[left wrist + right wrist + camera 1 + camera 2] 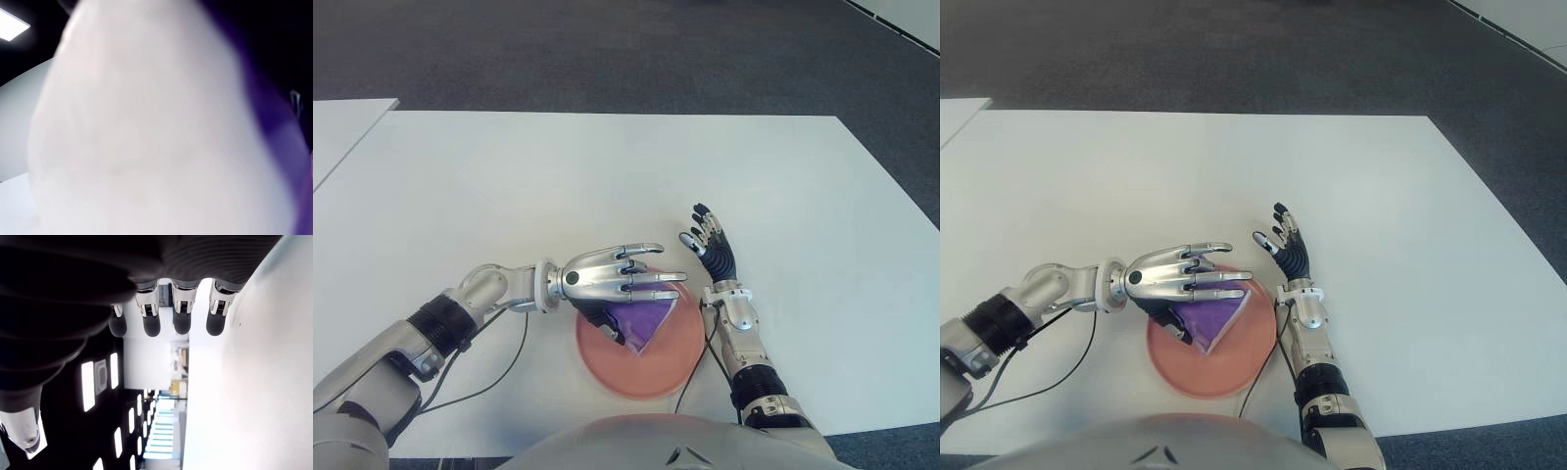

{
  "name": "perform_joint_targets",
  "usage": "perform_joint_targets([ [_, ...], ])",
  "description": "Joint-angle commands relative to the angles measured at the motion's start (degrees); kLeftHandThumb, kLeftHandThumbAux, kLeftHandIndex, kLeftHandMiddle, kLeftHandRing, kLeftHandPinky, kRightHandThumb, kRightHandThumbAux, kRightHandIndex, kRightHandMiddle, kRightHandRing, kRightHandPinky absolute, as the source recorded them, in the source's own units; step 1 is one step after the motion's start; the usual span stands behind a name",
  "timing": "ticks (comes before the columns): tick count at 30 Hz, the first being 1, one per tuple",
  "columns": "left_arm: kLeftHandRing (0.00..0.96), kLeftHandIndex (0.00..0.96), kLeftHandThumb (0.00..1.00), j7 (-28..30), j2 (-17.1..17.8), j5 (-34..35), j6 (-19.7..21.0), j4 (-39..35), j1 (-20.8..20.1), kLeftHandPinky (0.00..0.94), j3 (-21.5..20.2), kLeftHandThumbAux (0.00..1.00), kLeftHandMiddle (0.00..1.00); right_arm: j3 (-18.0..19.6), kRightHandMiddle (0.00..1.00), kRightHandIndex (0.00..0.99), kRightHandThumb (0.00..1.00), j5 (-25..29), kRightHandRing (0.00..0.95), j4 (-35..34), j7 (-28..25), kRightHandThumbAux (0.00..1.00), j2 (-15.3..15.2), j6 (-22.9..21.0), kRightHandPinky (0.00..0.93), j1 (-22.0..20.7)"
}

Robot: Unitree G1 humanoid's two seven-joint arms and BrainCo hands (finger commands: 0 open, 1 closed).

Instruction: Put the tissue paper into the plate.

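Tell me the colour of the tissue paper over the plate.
Purple; the tissue paper shows best in the right eye view.

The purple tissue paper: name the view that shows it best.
The right eye view: the tissue paper lies over the plate under the left hand. The left eye view matches. The left wrist view gives only a purple blur; the right wrist view shows none.

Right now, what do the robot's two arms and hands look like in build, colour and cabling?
The left hand is glossy silver metal with black joints and palm, on a silver wrist and a forearm with a black ribbed cuff; a thin black cable loops from it across the white table. The right hand shows black, ridged fingers with silver knuckle links, a silver wrist block, a black ribbed forearm band and its own black cable.
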State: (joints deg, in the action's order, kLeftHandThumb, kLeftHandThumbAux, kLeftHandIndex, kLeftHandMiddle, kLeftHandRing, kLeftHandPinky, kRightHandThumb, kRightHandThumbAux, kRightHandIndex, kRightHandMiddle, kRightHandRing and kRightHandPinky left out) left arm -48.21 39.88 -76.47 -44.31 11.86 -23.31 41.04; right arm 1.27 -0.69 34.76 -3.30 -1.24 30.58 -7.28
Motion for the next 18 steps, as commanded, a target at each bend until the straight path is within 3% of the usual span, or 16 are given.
perform_joint_targets([
  [1, 0.0, 0.0, 0.035, 0.0, 0.6, 0.0, 0.4, 1.1, 0.6, 0.0, 0.0, 0.384, 0.0, 0.3, 0.0, 0.0, 0.0, 0.6, 0.0, 2.8, -0.2, 0.583, 0.4, -2.1, 0.0, 2.8],
  [18, 0.0, 0.0, 0.033, -3.8, 0.3, -1.1, 1.4, 2.4, 0.0, 0.0, 0.2, 0.392, 0.0, -0.3, 0.0, 0.0, 0.0, -1.4, 0.0, 5.0, 1.3, 0.565, -0.2, 0.3, 0.0, 2.1],
])
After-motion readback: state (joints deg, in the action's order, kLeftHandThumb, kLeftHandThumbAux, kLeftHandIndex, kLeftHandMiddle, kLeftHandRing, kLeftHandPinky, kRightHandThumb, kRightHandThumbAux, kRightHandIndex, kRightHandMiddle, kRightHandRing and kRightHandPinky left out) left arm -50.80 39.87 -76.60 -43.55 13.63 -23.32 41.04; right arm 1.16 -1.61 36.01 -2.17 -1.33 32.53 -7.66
